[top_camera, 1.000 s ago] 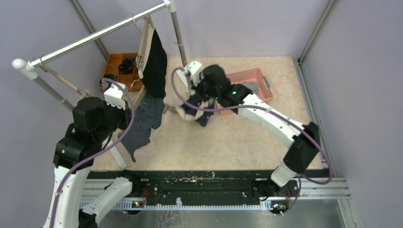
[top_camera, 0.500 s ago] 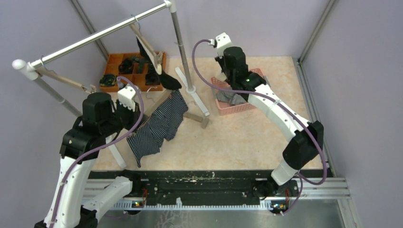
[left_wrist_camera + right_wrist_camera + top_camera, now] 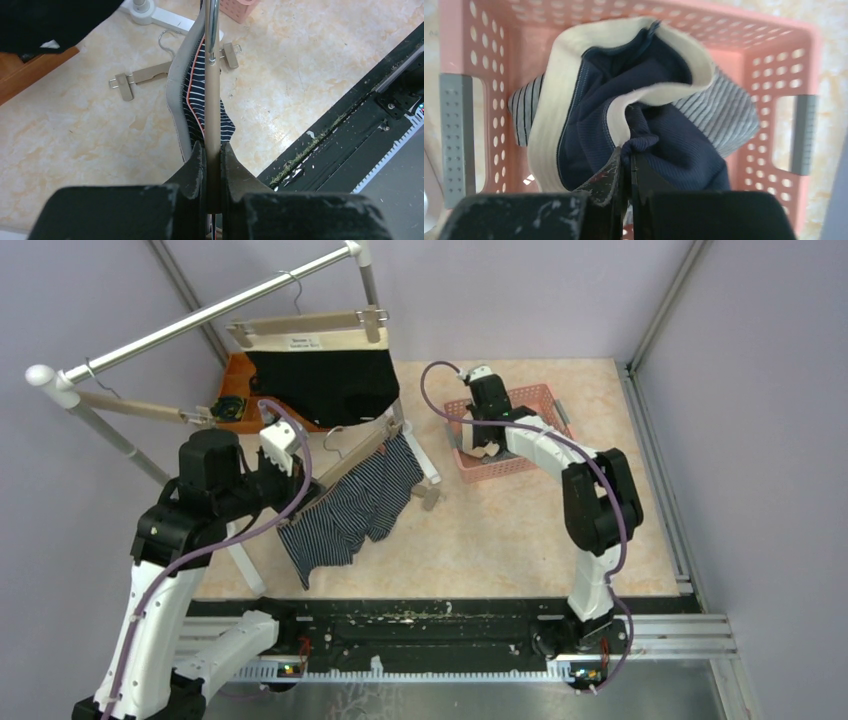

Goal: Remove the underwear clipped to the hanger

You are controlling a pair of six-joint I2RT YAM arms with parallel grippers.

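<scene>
"Striped underwear [image 3: 350,515]: where is it?"

"It's clipped to the wooden hanger [image 3: 214,110] that you hold in your left gripper [image 3: 213,150]. The fingers [image 3: 196,162] squeeze the bar from both sides with no gap between them and the wood. The cloth hangs off the bar just past the fingertips."

"And my right gripper [image 3: 628,155]?"

"It's down inside the pink basket [image 3: 540,395], with the fingers almost together. They seem to pinch a fold of the navy brief [image 3: 664,145] with the wide cream waistband, though the fingertips hide the exact contact. That brief lies in the basket on top of a grey striped piece [image 3: 729,115]."

"Is anything else clipped up?"

"You have a black pair [image 3: 325,385] clipped to the upper hanger [image 3: 305,330], which hangs on the rail [image 3: 200,315]. It is apart from both grippers."
</scene>
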